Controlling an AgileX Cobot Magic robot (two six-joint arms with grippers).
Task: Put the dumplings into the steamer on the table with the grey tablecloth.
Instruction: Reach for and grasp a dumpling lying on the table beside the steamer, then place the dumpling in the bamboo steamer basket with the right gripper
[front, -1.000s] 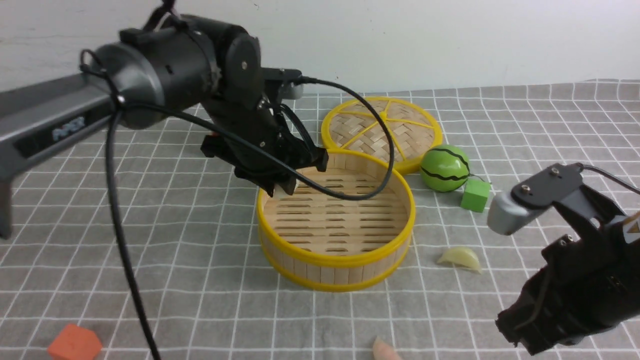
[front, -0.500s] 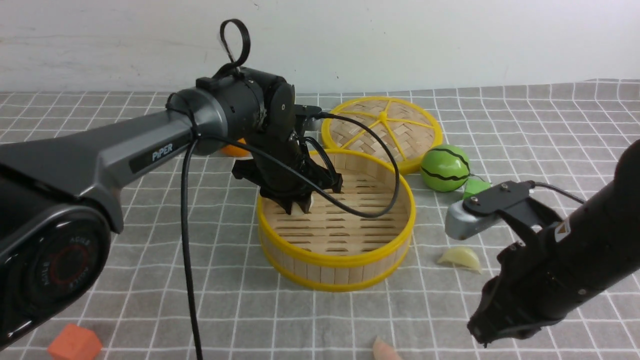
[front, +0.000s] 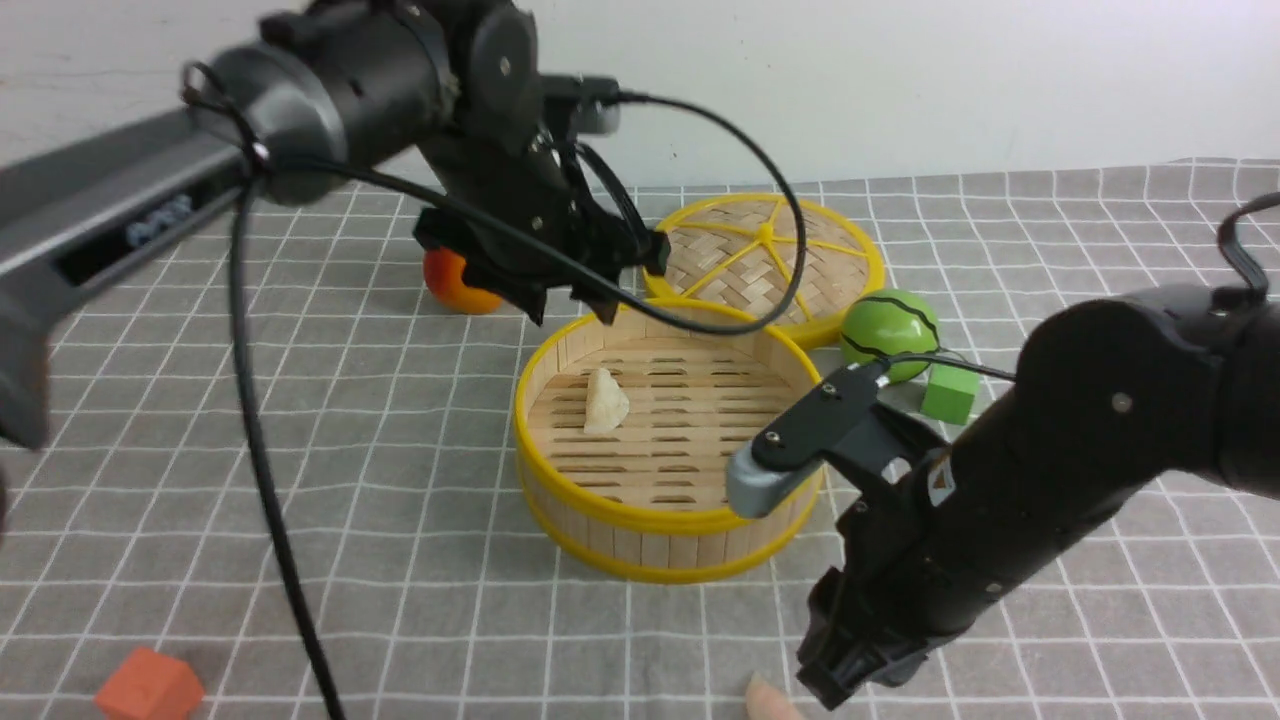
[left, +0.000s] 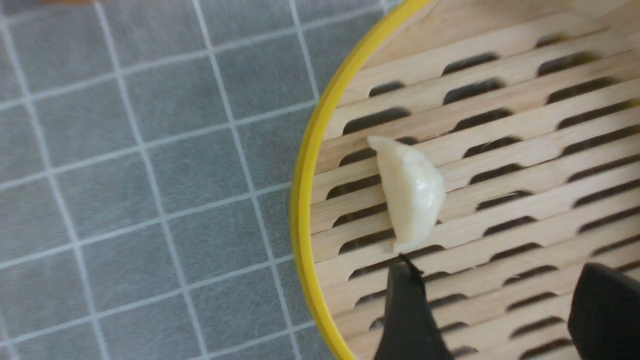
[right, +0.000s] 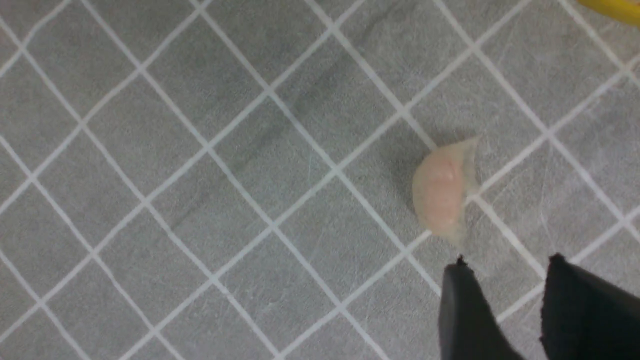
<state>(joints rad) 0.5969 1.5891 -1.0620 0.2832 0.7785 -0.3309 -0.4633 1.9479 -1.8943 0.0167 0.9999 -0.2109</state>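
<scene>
Steamer (front: 640, 545): white dumpling (front: 605, 402) inside | left jaws apart, empty | right jaws seemingly slightly parted, empty

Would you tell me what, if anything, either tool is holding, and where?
Nothing: left tool stands open near the loose white dumpling, right tool open beside the pink dumpling.

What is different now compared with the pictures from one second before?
The left fingers opened and let go of the white dumpling, which now lies on the floor of the steamer; then they rose toward the back. The right arm swung left, and the right fingers opened close to the pink dumpling. Steamer, lid, green ball, green cube and orange cube stayed put.
</scene>
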